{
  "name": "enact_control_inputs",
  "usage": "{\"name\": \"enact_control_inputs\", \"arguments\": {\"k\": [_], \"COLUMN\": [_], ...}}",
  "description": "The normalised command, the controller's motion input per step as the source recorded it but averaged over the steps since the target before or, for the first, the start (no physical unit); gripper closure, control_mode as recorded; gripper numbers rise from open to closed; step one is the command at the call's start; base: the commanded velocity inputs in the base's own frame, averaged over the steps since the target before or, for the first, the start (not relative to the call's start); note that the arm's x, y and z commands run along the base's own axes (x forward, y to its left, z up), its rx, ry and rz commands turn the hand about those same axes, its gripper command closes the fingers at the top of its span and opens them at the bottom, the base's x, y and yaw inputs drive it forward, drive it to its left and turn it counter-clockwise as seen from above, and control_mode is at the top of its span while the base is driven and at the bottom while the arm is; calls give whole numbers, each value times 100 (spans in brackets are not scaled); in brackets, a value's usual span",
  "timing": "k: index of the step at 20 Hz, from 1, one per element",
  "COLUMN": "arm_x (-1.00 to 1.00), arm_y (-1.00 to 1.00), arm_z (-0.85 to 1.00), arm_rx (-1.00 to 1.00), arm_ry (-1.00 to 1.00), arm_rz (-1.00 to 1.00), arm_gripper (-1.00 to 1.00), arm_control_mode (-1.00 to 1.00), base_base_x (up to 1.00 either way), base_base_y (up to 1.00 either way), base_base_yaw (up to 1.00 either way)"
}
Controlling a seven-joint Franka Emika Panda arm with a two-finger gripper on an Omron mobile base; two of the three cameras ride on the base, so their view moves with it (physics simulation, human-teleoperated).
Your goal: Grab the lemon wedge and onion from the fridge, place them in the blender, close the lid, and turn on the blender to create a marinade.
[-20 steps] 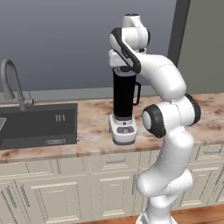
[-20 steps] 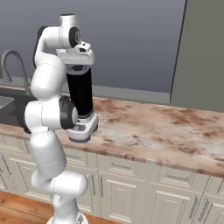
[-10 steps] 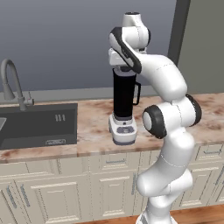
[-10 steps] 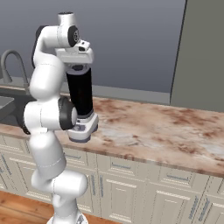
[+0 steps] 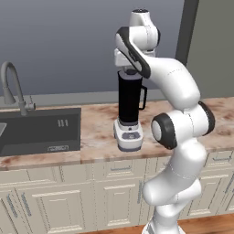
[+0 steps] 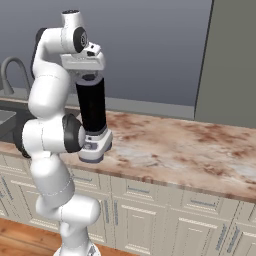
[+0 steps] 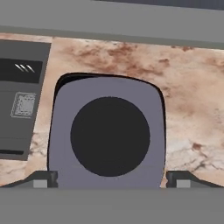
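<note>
Arm folded high, jaws wide apart, straight down over the blender (image 5: 130,105) lid (image 7: 109,133).

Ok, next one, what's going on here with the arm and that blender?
The white arm has its claw directly above the blender, which stands on the counter beside the sink. The hand view looks straight down on the lid, which sits on the jug's top. The claw's fingers are spread wide on either side of the lid, not gripping it.
</note>
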Motion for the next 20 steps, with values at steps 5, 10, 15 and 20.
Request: {"name": "enact_control_inputs", "arguments": {"k": [5,10,15,20], "arm_x": [-78,-99,-97,-53], "arm_y": [0,0,0,0], "arm_z": [0,0,-9,-13], "arm_rx": [0,0,0,0], "arm_ry": [-16,-18,-6,0], "arm_rz": [0,0,0,0], "arm_gripper": [-100,-100,-100,-100], "arm_control_mode": [-100,-100,-100,-100], "base_base_x": [0,0,0,0], "base_base_y": [0,0,0,0], "base_base_yaw": [0,0,0,0]}}
